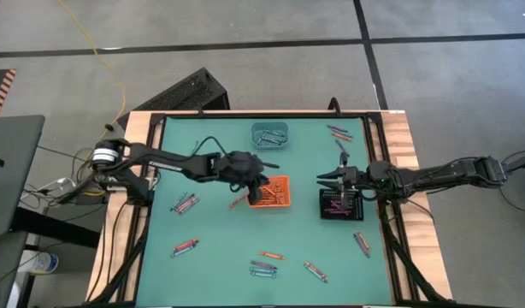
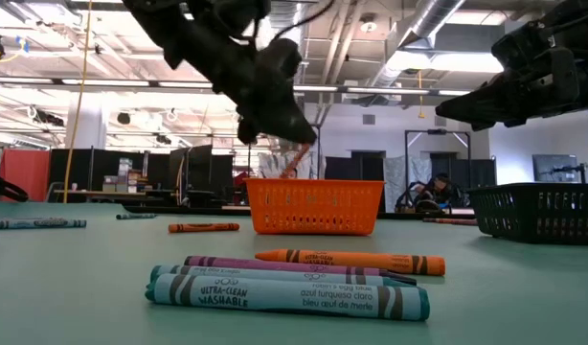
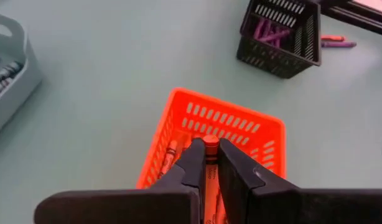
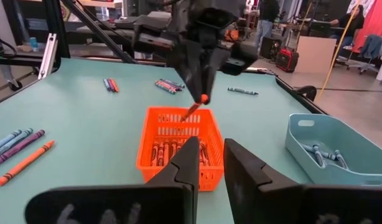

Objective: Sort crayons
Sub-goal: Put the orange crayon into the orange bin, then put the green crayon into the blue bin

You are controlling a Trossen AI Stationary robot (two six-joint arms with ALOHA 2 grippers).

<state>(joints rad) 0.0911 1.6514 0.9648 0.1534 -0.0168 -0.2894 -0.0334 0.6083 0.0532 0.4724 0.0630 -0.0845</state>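
Three trays sit on the table: an orange tray [image 1: 272, 192] at the middle, a black tray [image 1: 340, 205] toward the right edge and a teal tray [image 1: 269, 134] near the far edge. Loose crayons [image 1: 185, 204] lie scattered around them; their count is unclear. The left gripper [image 3: 208, 163], narrow, pinches an orange crayon [image 3: 210, 155] above the orange tray. The right gripper [image 4: 209, 165] hangs part-open by the black tray.

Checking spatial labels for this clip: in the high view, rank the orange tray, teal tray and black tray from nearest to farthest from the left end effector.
1. Orange tray: directly under the left end effector, which holds an orange crayon over it.
2. Teal tray: at the table's far edge.
3. Black tray: out to the right, beneath the right end effector.
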